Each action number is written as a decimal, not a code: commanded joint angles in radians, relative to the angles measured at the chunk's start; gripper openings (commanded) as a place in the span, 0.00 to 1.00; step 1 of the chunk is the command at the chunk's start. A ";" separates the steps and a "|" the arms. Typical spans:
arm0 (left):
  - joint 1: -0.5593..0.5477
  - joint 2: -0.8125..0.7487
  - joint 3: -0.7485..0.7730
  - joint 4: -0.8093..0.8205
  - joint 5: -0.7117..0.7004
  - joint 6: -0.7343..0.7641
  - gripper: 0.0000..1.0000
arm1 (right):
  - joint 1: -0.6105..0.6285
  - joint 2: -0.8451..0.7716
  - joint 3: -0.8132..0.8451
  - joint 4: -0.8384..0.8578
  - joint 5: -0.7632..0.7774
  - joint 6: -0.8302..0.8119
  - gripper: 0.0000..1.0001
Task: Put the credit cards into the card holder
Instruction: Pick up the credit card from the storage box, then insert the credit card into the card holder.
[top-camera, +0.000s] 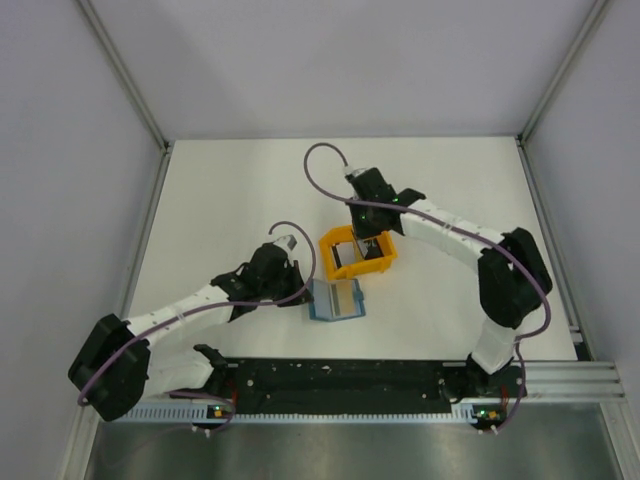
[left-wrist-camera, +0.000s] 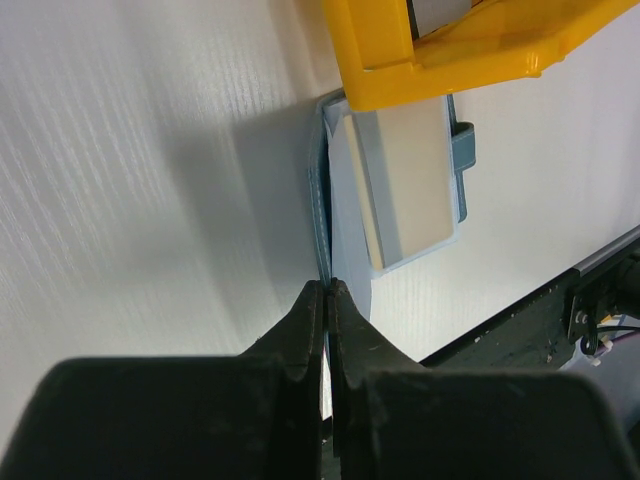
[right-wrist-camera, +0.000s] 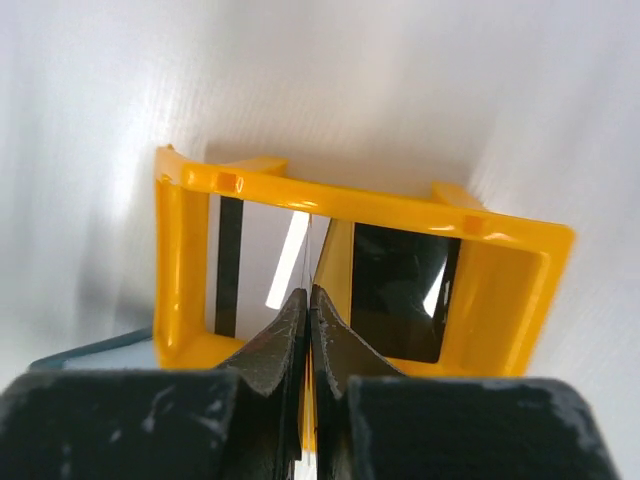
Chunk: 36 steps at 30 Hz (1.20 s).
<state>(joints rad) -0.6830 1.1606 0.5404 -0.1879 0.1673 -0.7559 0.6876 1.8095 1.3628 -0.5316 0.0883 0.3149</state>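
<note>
Left wrist: card holder (left-wrist-camera: 346, 232) partly hidden

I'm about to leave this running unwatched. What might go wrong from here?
1. The right tool seems shut on only the edge of a thin card standing in the orange tray. A pinch that narrow may slip on lifting.
2. The tray sits right next to the card holder, so lifting the card could drag or bump the tray into it.
3. The left tool grips only the holder's thin edge, so pushing a card in might pull the holder free.
</note>
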 joint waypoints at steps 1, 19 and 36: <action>0.003 -0.041 0.001 0.013 -0.008 0.000 0.00 | -0.074 -0.200 0.056 0.022 -0.120 0.018 0.00; 0.003 -0.035 -0.112 -0.045 -0.091 -0.099 0.00 | 0.041 -0.326 -0.465 0.469 -0.516 0.380 0.00; 0.003 -0.027 -0.134 -0.047 -0.097 -0.123 0.00 | 0.153 -0.233 -0.602 0.644 -0.288 0.492 0.00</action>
<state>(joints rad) -0.6815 1.1366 0.4301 -0.2325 0.0910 -0.8658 0.8356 1.5822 0.7849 0.0254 -0.2790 0.7818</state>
